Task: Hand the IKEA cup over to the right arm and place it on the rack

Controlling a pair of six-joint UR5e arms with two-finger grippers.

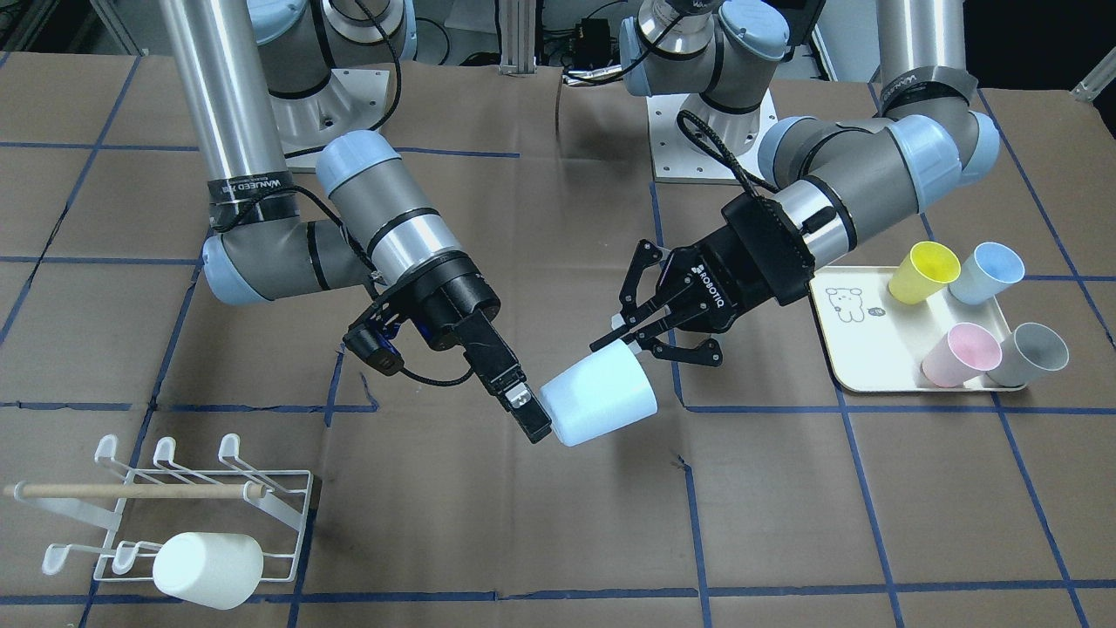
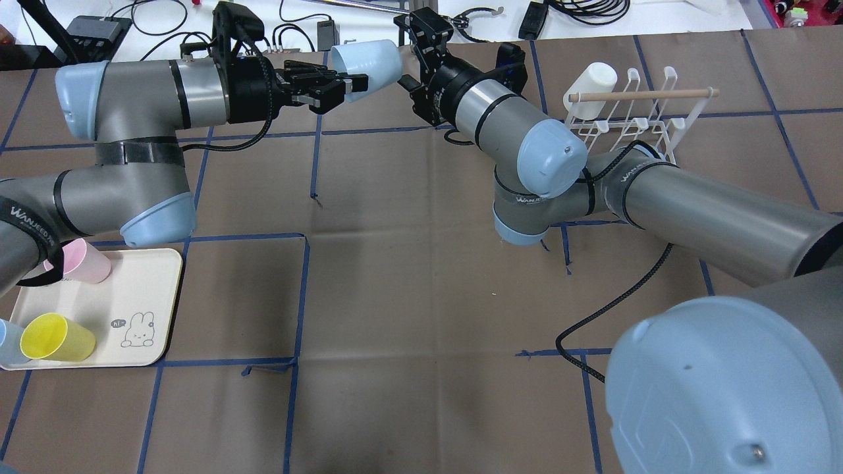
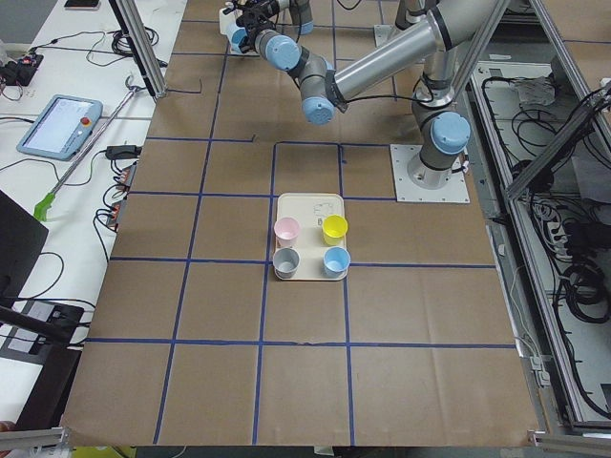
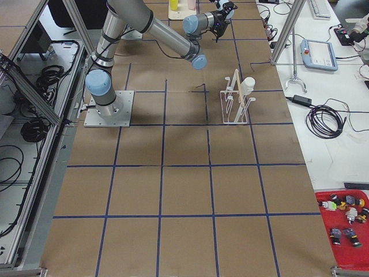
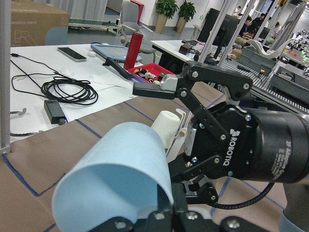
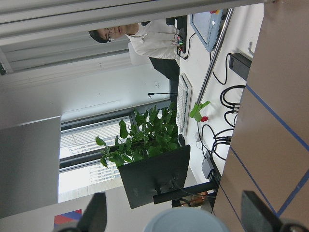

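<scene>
Both arms reach in toward the middle of the counter, and the grippers meet almost nose to nose, up off the surface. The left arm [image 1: 872, 166] is folded at the elbow, forearm running sideways toward the centre, wrist tipped a bit down. The left gripper [image 1: 624, 342] has its jaws pinched on the rim of the pale blue cup [image 1: 602, 401]. The right arm [image 1: 392, 218] comes in from the other side, elbow bent, wrist angled down at the cup's base. The right gripper [image 1: 528, 412] is spread wide, jaws either side of the base, with gaps showing in its wrist view. A small black camera [image 1: 373, 353] hangs off the right wrist on a looped cable.
</scene>
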